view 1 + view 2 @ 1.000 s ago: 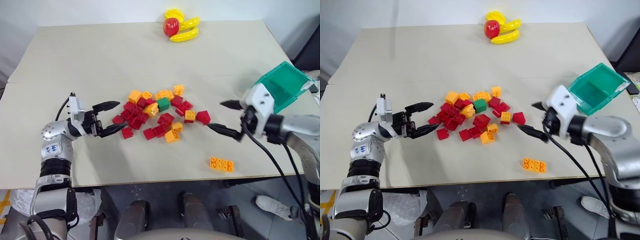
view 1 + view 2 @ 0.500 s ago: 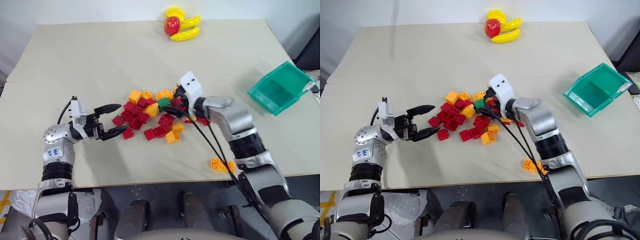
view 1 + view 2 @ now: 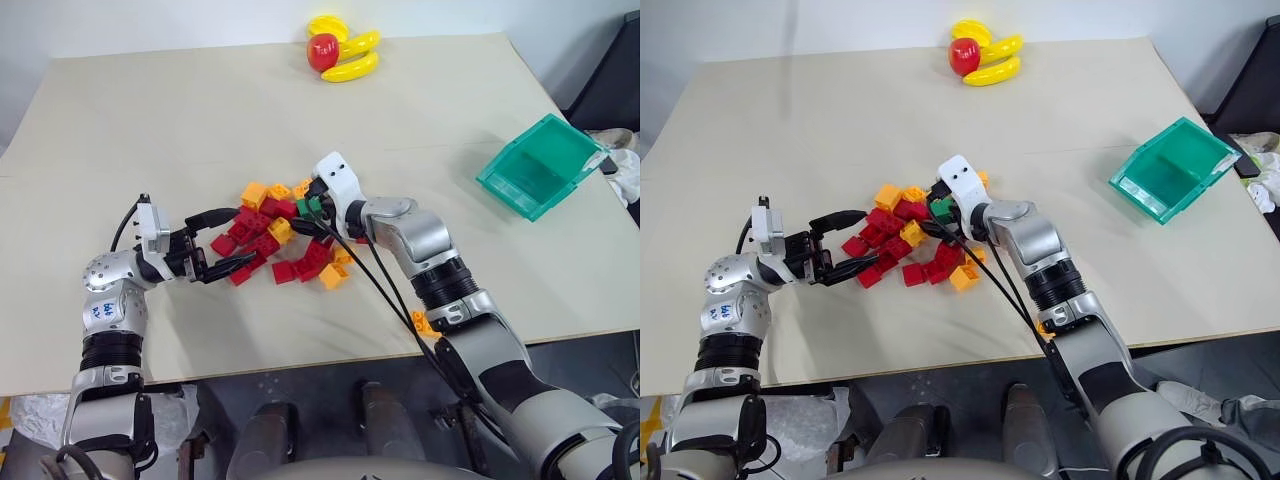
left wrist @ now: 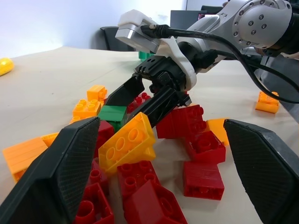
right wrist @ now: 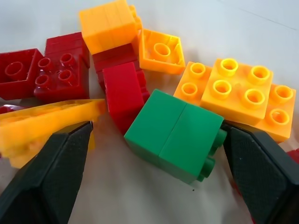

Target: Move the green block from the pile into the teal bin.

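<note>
Where red bricks (image 5: 122, 94) crowd it, the green block (image 5: 175, 134) lies tipped.

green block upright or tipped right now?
Tipped. The green block lies on its side on the table between the open right gripper's fingers, its studs facing sideways toward one finger, not up.

Both arms reach inward, left gripper (image 3: 222, 242) & right gripper (image 5: 154, 154) apparently spread.

right gripper (image 5: 154, 154) swung in from beside the teal bin (image 3: 540, 165), fingers now astride the green block (image 5: 175, 135), apparently untouched
</note>
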